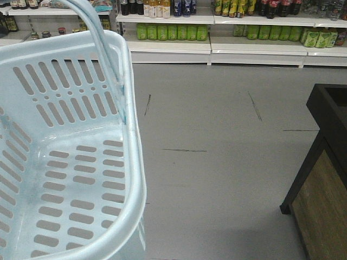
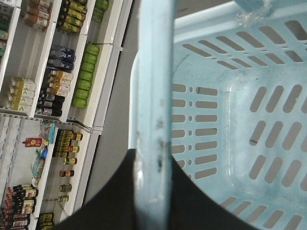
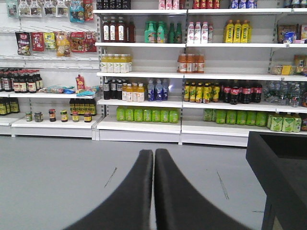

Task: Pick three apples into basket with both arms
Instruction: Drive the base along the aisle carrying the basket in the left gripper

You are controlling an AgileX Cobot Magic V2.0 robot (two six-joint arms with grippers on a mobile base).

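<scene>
Light blue slotted basket (image 1: 70,143) upright, its hoop handle (image 1: 97,30) raised.

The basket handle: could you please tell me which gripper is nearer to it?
Left. The left gripper straddles the basket handle, with a finger on each side. The right gripper, shut, faces the shelves, with the handle out of its view.

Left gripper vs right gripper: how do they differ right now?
The left gripper is clamped around the basket handle; the right gripper is shut on nothing, its fingers touching. The left gripper's camera looks down into the basket, with no apples showing inside; the right gripper's camera faces the shelves across the floor. Shared: both have black fingers.
</scene>
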